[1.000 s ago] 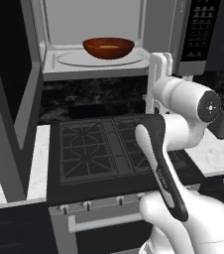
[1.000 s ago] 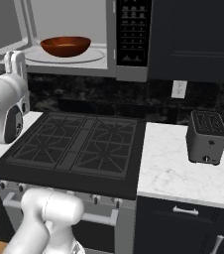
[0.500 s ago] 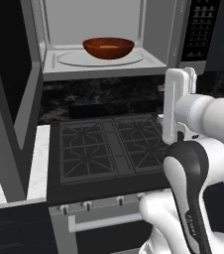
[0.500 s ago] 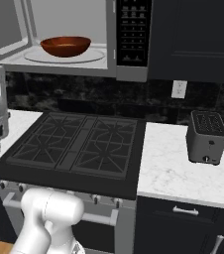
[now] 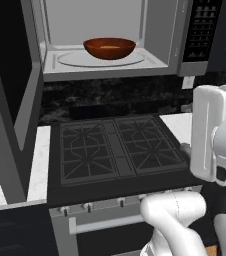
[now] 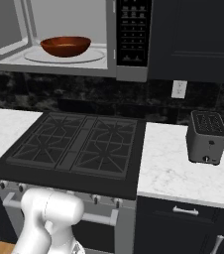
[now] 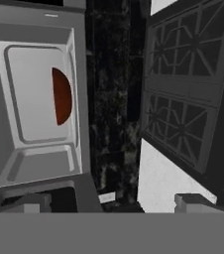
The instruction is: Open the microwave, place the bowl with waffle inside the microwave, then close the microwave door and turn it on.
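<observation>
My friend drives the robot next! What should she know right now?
Gripper: open and empty, pulled back from the microwave, seen sideways in the hand view.
Bowl: sits on the turntable inside the microwave. A tan patch inside it looks like the waffle, too small to be sure.
Microwave door: hanging wide open at the left.
Done: door opened, bowl placed inside.
Left: swing the door shut, then press a button on the black panel to turn it on.
</observation>
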Robot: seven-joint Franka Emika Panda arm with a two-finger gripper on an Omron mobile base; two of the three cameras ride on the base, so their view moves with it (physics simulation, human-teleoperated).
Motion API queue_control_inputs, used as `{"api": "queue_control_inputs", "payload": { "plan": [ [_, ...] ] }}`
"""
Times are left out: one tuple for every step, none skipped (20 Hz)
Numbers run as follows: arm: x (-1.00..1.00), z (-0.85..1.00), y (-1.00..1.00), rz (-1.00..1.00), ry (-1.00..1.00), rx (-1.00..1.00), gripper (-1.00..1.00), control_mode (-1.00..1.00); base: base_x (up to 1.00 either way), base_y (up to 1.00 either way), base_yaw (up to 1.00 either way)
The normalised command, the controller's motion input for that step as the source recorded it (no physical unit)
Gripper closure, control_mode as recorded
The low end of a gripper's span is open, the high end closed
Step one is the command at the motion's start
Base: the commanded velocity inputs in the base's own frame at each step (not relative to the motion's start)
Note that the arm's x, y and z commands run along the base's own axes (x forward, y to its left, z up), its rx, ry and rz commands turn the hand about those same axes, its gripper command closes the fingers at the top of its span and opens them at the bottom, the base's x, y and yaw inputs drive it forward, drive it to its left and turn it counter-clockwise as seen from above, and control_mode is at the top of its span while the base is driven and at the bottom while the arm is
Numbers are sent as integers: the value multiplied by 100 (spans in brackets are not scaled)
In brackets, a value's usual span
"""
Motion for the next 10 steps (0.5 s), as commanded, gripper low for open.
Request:
{"api": "queue_control_inputs", "payload": {
  "plan": [
    [-100, 0, 11, 8, -10, 0, -100, -100, 0, 0, 0],
    [-100, 0, 19, 5, -16, 0, -100, -100, 0, 0, 0],
    [-93, 0, 25, 6, -13, 0, -100, -100, 0, 0, 0],
    [-80, -11, 28, 7, -12, 0, -100, -100, 0, 0, 0],
    [-63, -19, 31, 7, -12, 0, -100, -100, 0, 0, 0],
    [-45, -29, 36, 5, -13, 0, -100, -100, 0, 0, 0],
    [-39, -29, 39, 2, -20, 0, -100, -100, 0, 0, 0],
    [-34, -34, 39, 0, -21, 0, -100, -100, 0, 0, 0],
    [-28, -31, 38, 0, -23, 0, -100, -100, 0, 0, 0],
    [-11, -37, 40, 0, -21, 0, -100, -100, 0, 0, 0]
  ]
}}
